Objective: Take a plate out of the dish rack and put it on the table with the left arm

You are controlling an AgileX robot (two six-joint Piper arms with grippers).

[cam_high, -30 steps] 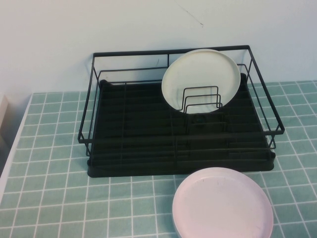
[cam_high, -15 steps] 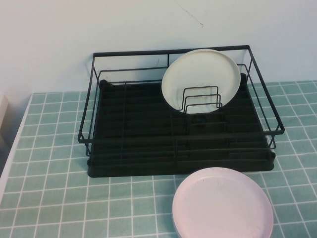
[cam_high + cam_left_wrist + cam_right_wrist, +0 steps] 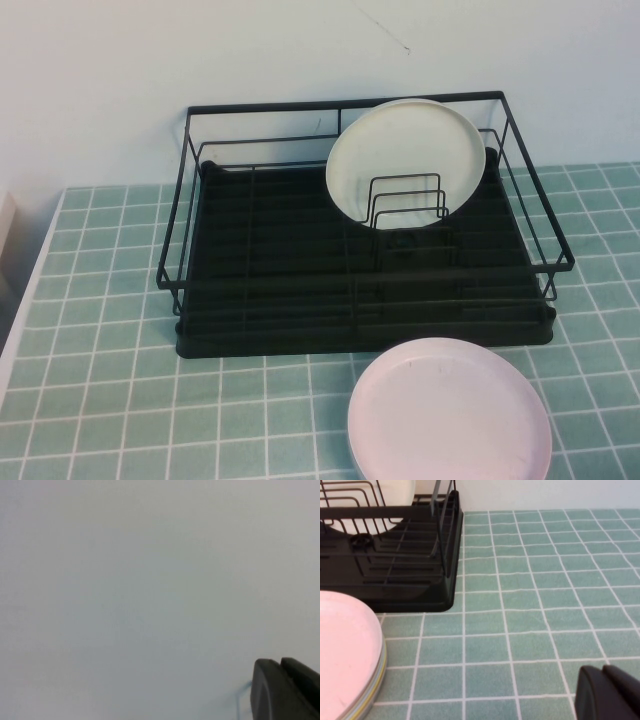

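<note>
1. Nothing done yet: the plate stands on edge in the dish rack, back right part, propped in the wire dividers.
2. All steps left: reach, grasp, lift out, set on the table.
3. A pink plate lies flat on a stack of plates in front of the rack, not the target.
4. Left gripper is out of the high view, facing a blank wall, well away from the rack; fingers pressed together, holding nothing.
5. Right gripper is low over the tiles right of the rack; fingers look closed, empty.
</note>
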